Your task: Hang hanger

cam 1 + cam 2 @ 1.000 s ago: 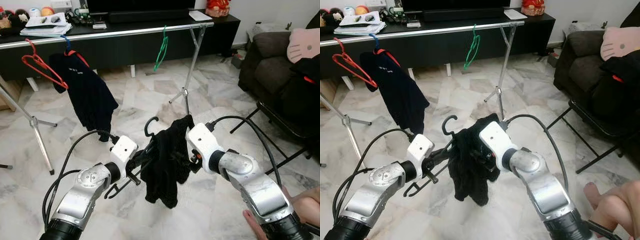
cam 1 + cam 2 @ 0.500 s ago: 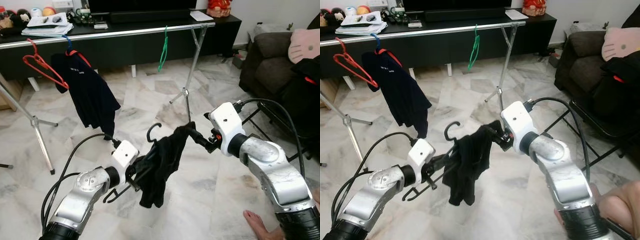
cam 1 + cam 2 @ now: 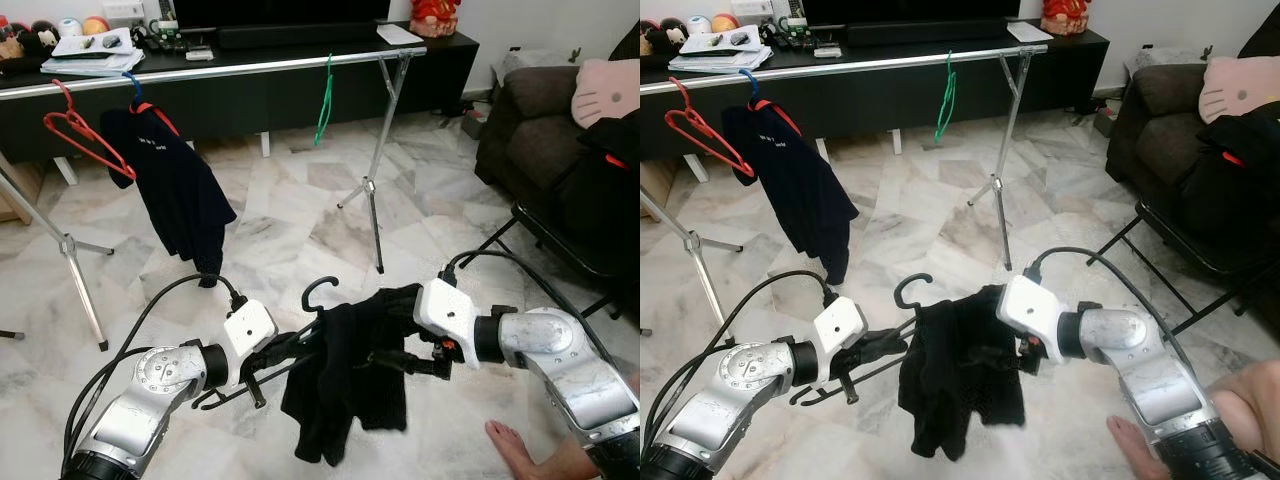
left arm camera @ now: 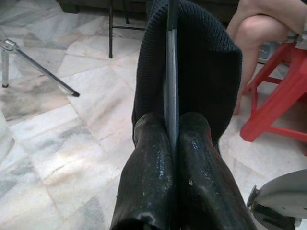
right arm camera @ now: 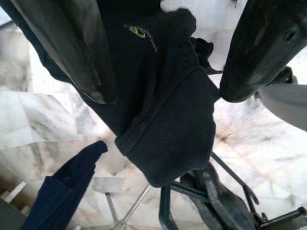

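Black knitted garment point(image 3: 345, 385) drapes a black plastic hanger point(image 3: 300, 345) near the marble floor point(image 3: 290, 215). Left gripper point(image 4: 171, 139) clamps the hanger's bar; right gripper point(image 5: 163, 72), fingers spread wide, straddles the cloth.

Both eye views look down from head height onto one floor point(image 3: 300, 230); wrist views sit close along each end effector's fingers.
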Tool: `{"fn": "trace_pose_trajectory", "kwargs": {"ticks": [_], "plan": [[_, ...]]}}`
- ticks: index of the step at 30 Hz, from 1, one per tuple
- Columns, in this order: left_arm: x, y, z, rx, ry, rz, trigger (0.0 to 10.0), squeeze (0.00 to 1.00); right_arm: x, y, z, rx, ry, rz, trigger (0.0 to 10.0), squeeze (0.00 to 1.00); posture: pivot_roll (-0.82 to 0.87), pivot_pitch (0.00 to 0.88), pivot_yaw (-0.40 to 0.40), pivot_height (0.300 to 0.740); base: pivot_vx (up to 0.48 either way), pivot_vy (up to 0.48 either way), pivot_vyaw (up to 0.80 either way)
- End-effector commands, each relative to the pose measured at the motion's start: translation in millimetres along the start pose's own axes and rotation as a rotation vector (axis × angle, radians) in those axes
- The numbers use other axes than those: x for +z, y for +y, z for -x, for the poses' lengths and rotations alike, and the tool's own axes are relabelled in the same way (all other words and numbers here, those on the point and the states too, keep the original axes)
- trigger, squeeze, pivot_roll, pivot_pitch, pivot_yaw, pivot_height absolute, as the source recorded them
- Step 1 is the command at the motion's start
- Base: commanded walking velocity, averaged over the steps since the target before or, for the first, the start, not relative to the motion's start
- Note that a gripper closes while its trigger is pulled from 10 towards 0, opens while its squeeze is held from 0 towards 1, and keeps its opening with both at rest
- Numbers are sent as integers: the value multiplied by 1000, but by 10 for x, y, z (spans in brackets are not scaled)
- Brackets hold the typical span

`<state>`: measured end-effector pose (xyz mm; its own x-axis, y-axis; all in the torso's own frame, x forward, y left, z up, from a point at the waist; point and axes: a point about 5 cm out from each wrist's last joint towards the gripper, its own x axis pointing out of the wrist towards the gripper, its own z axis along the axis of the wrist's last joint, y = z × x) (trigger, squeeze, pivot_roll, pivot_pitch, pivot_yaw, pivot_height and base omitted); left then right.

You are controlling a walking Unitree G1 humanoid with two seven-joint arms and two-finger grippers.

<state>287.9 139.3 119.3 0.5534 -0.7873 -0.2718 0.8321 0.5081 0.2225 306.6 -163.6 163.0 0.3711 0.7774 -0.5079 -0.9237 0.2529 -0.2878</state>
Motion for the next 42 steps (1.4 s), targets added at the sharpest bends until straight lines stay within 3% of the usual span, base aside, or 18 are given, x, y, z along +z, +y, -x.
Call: {"fn": "trace_pose_trajectory", "kwargs": {"ticks": [1,2,5,6,7,8,12,18,25,37,42], "plan": [[76,-20,19,-24,-27,-41,10000,0,21,-36,6,18,-24,10,10000,686,-60,103,-32,740,0,0,0],[79,-20,26,-27,-28,-41,10000,0,74,-55,16,31,-67,9,10000,1000,-59,102,-31,740,0,0,0],[77,-21,38,-38,-25,-37,10000,0,150,-76,53,50,-102,32,10000,1000,-61,101,-30,740,0,0,0],[76,-21,39,-42,-23,-37,10000,0,139,-91,64,52,-89,43,10000,196,-62,101,-30,740,0,0,0],[76,-20,39,-44,-23,-38,10000,0,131,-103,71,53,-80,51,10000,196,-62,102,-30,740,0,0,0],[80,-20,42,-50,-23,-39,10000,0,108,-127,81,49,-64,56,10000,0,-62,104,-30,740,0,0,0],[98,-32,66,-94,-19,-47,10000,0,35,-207,100,56,-32,48,10000,0,-60,111,-31,740,0,0,0],[103,-82,125,-180,8,-111,10000,0,-29,-163,40,132,-16,32,10000,0,-49,126,-32,740,0,0,0],[138,-93,158,-238,21,-144,10000,0,-107,-185,-42,148,-9,-1,10000,0,-41,140,-28,740,0,0,0],[189,-120,156,-316,32,-180,10000,0,-132,-128,-198,276,-75,-97,10000,0,-30,158,-23,740,0,0,0],[211,-122,144,-333,31,-192,10000,0,-186,-83,-252,317,-50,-98,10000,0,-27,160,-23,740,0,0,0]]}}
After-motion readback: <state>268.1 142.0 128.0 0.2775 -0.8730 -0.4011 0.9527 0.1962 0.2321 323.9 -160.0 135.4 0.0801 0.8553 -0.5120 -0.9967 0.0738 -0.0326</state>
